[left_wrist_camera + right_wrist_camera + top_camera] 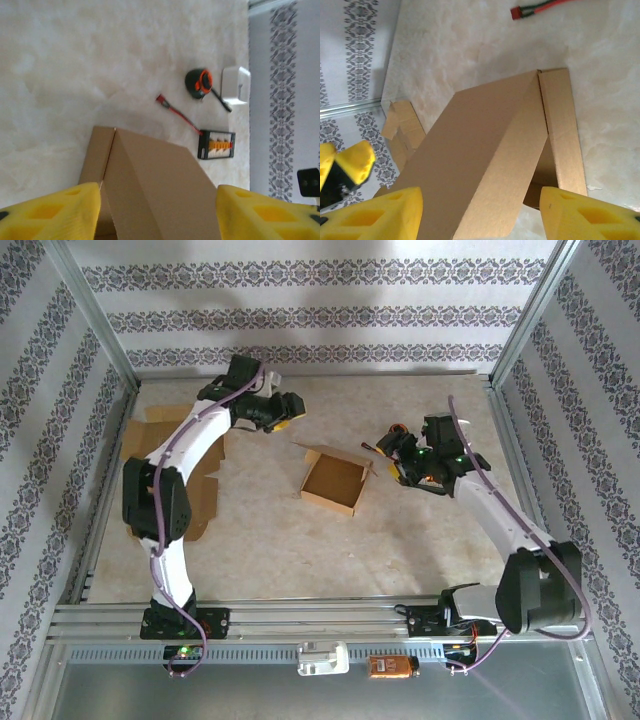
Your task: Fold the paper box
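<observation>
Overhead, flat cardboard (150, 435) lies well left of the open box (335, 483).

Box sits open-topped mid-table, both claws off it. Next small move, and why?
Probably ease the right claw toward the paper box and close on its raised panel. That claw sits open just beside the box, and its wrist view lines the panel up between its fingers. The left claw hangs open farther back, holding nothing.
</observation>
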